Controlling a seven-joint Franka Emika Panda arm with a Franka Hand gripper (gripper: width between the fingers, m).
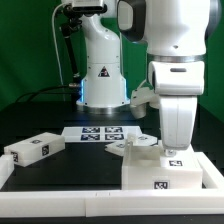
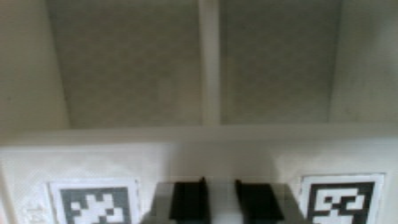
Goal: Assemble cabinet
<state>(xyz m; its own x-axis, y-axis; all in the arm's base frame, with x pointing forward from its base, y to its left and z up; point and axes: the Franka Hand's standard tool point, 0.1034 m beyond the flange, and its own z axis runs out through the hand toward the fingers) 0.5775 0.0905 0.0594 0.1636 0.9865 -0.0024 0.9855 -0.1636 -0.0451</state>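
The cabinet's open white box (image 1: 165, 178) lies at the front, on the exterior view's right, with tags on its top and front. My gripper (image 1: 172, 152) points straight down onto its top edge. In the wrist view the box's grey inside (image 2: 196, 70) shows a thin divider down the middle. The box's white wall (image 2: 214, 160) carries two tags (image 2: 93, 203). My gripper (image 2: 219, 205) has its dark fingers (image 2: 185, 205) close together with a narrow strip of the white wall between them. A long white cabinet panel (image 1: 35, 150) lies on the exterior view's left.
The marker board (image 1: 95, 133) lies flat behind the parts. A smaller white tagged piece (image 1: 135, 145) lies between it and the box. The robot's base (image 1: 100, 75) stands at the back. A white rim (image 1: 10, 168) borders the black table's left side.
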